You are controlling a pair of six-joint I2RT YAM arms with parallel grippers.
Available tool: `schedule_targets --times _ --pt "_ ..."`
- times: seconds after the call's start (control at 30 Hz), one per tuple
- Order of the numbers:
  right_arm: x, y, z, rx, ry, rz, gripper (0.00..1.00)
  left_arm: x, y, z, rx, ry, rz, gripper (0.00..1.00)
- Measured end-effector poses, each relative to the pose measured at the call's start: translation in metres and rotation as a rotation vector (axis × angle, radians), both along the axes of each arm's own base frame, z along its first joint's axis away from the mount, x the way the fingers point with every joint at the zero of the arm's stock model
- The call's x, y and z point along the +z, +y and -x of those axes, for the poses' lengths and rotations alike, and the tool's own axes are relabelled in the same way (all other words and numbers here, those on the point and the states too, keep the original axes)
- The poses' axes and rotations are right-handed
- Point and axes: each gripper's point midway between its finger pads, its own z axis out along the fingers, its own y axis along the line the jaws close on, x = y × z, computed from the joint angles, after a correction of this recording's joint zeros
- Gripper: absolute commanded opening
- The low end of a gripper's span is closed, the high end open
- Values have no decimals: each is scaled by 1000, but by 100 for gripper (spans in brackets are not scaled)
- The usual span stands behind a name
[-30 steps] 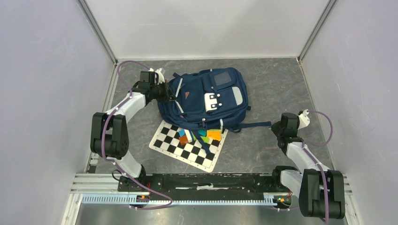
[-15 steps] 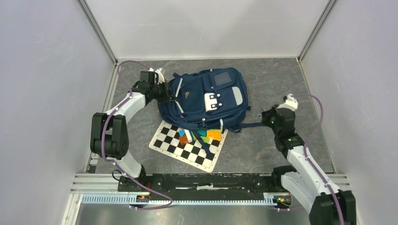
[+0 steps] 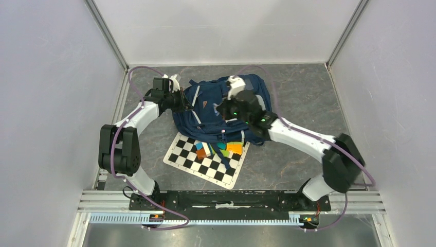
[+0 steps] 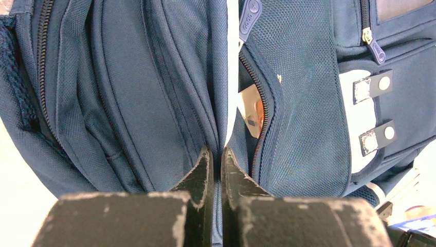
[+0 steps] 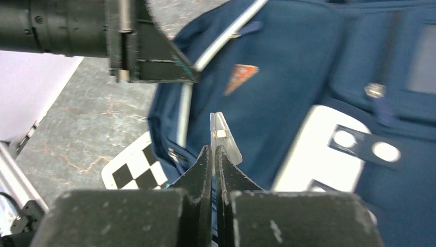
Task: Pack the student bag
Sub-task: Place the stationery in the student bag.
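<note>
The navy student bag (image 3: 203,118) lies flat at the table's back middle; it also fills the left wrist view (image 4: 128,92) and the right wrist view (image 5: 288,67). My left gripper (image 3: 186,104) is shut on a fold of fabric at the bag's left edge (image 4: 216,154); it also shows in the right wrist view (image 5: 149,56). My right gripper (image 3: 221,110) hangs over the bag's front, covering its white patch from above. Its tips (image 5: 213,149) are shut on a small clear plastic piece (image 5: 223,138); I cannot tell whether that piece is attached to the bag.
A black-and-white checkerboard (image 3: 200,164) lies just in front of the bag, partly under it, with several coloured blocks (image 3: 222,148) on its far edge. Grey walls close in the left, right and back. A metal rail (image 3: 231,211) runs along the near edge.
My right arm has swung from the table's right side leftward and far over the bag's front. The left arm and the bag have not moved.
</note>
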Motion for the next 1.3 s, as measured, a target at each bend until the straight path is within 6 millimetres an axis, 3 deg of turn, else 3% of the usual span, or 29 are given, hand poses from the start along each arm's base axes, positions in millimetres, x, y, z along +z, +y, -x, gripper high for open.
schedule_targets --times 0.07,0.2,0.37,0.5,0.7,0.97,1.3 --pt "-6 34 -2 53 12 7 0 0 0 0 0 1 0 2" --pt "-22 81 -14 89 47 6 0 0 0 0 0 0 0 2" --pt "-44 113 -32 60 91 17 0 2 0 1 0 -2 0 2" --pt "-53 120 -44 -12 100 26 0 1 0 1 1 0 -1 2" --pt "-61 114 -56 -116 106 32 0 1 0 2 1 4 -2 2" --pt "-77 132 -66 -109 138 4 0 -1 2 2 9 10 -11 2" --pt "-84 135 -81 -111 198 -73 0 -2 6 2 22 14 -22 2"
